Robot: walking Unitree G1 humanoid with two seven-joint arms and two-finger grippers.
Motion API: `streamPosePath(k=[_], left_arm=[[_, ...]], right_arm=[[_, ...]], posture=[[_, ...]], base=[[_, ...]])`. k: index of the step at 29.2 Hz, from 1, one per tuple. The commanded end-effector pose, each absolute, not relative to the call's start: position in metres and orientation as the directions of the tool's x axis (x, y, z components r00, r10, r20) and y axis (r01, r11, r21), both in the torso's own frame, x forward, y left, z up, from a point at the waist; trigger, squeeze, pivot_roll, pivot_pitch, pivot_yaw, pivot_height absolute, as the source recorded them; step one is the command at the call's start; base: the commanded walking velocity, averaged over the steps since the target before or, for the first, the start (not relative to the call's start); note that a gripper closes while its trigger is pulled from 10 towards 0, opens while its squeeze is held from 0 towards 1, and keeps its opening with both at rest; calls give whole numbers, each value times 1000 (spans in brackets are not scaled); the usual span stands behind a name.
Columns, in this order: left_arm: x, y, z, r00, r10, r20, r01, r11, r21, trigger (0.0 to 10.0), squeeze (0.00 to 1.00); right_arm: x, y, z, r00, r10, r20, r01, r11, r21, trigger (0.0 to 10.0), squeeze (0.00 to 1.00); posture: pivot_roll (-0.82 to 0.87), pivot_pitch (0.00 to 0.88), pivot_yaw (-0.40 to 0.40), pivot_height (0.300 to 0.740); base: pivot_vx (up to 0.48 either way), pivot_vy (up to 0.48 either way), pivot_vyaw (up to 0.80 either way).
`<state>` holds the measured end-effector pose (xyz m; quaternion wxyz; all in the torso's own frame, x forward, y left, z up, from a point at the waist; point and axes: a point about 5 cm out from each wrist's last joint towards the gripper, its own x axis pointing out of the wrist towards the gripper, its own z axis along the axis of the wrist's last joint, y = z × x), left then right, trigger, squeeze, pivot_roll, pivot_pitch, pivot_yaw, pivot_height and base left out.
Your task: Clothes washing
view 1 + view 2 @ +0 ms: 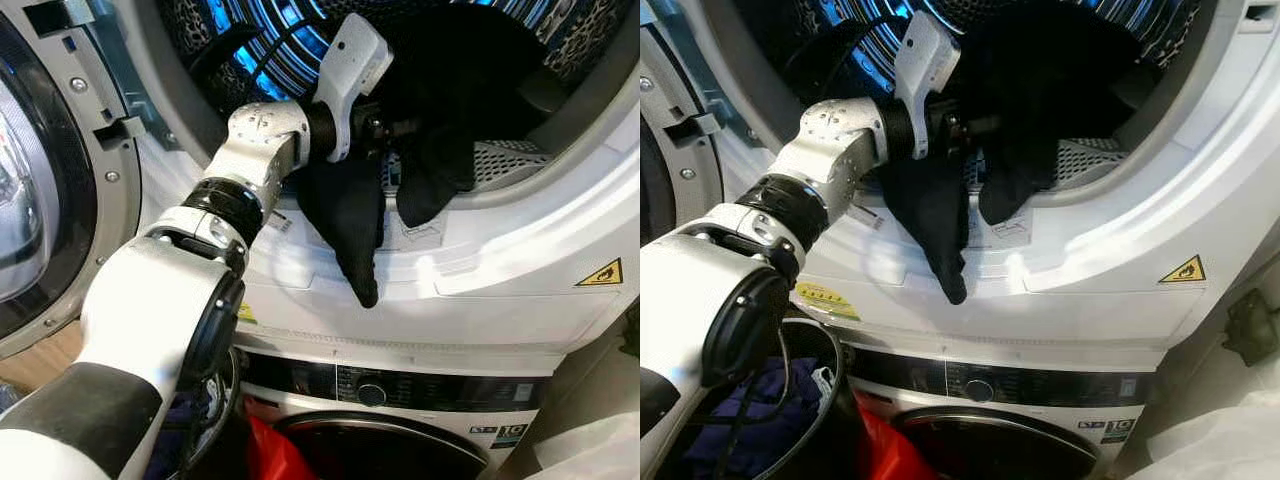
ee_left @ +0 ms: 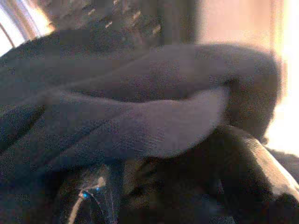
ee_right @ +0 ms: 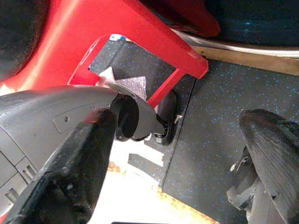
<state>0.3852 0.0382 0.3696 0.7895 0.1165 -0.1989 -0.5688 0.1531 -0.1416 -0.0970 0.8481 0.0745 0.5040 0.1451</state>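
Observation:
My left arm reaches into the lit drum (image 1: 255,50) of the upper machine. My left gripper (image 1: 385,128) is buried in a black garment (image 1: 350,215), which hangs from it over the white door rim (image 1: 520,215) and down the front. More black cloth (image 1: 435,175) lies inside the drum beside it. In the left wrist view the dark fabric (image 2: 140,116) wraps closely over the fingers (image 2: 252,158). My right gripper (image 3: 177,154) hangs low and open above a speckled dark floor, holding nothing.
The upper machine's round door (image 1: 30,200) stands open at the left. A second washer with a dial (image 1: 372,392) sits below. A red basket (image 3: 93,42) stands at the foot, and dark blue clothes (image 1: 750,410) lie in a round hamper at lower left.

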Motion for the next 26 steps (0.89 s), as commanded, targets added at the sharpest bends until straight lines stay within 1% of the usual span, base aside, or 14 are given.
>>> streamPosePath(k=[1, 3, 4, 6, 7, 11, 12, 17, 18, 20, 22, 23, 24, 26], left_arm=[[376, 47, 393, 166, -963, 210, 857, 247, 453, 10000, 0], [371, 53, 405, 100, -966, 238, 858, 205, 470, 10000, 0], [365, 60, 415, 16, -964, 265, 874, 142, 465, 10000, 0], [361, 64, 420, -36, -960, 278, 879, 102, 466, 10000, 0], [356, 73, 426, -93, -955, 282, 875, 57, 482, 10000, 0], [349, 89, 432, -177, -937, 301, 875, -10, 483, 10000, 0], [347, 99, 434, -191, -929, 317, 882, -21, 472, 10000, 0], [346, 111, 418, -167, -961, 221, 876, -42, 480, 10000, 0], [340, 118, 401, -187, -973, 138, 873, -100, 477, 10000, 0], [334, 122, 388, -188, -980, 69, 872, -134, 471, 10000, 0], [335, 123, 376, -112, -993, 43, 869, -77, 489, 10000, 0], [335, 123, 376, -112, -993, 43, 869, -77, 489, 10000, 0], [335, 124, 374, -67, -997, 39, 862, -37, 506, 10000, 0], [336, 124, 373, -15, -999, 43, 850, 9, 527, 10000, 0]], right_arm=[[151, -137, -98, 442, 327, -835, -150, 945, 290, 10000, 0], [151, -136, -98, 443, 327, -834, -149, 945, 291, 10000, 0], [152, -135, -98, 445, 329, -833, -149, 944, 293, 10000, 0], [152, -135, -98, 446, 329, -832, -148, 944, 294, 10000, 0], [152, -135, -98, 448, 329, -831, -145, 944, 296, 10000, 0], [153, -133, -97, 450, 330, -830, -142, 944, 298, 10000, 0], [153, -133, -97, 451, 330, -829, -140, 944, 300, 10000, 0], [155, -132, -97, 453, 332, -827, -138, 943, 303, 10000, 0], [155, -131, -97, 454, 334, -826, -137, 942, 305, 10000, 0], [155, -131, -97, 455, 334, -826, -136, 942, 306, 10000, 0], [155, -131, -97, 455, 334, -826, -133, 942, 308, 10000, 0], [155, -131, -97, 455, 334, -826, -133, 942, 308, 10000, 0], [155, -131, -97, 454, 335, -826, -135, 942, 308, 10000, 0], [155, -131, -97, 453, 335, -826, -137, 942, 307, 10000, 0]], posture=[[-23, 0, 149, 740], [-23, 0, 150, 740], [-22, 0, 152, 740], [-18, 0, 152, 740], [-12, 0, 152, 740], [-10, 0, 156, 740], [-7, 0, 158, 740], [-4, 0, 161, 740], [-4, 0, 163, 740], [-2, 0, 164, 740], [7, 0, 163, 740], [7, 0, 163, 740], [7, 0, 164, 740], [7, 0, 164, 740]], base=[[0, 0, 0], [0, 0, 0], [0, 0, 0], [0, 0, 0], [0, 0, 0], [0, 0, 0], [0, 0, 0], [0, 0, 0], [0, 0, 0], [0, 0, 0], [0, 0, 0], [0, 0, 0], [0, 0, 0], [0, 0, 0]])
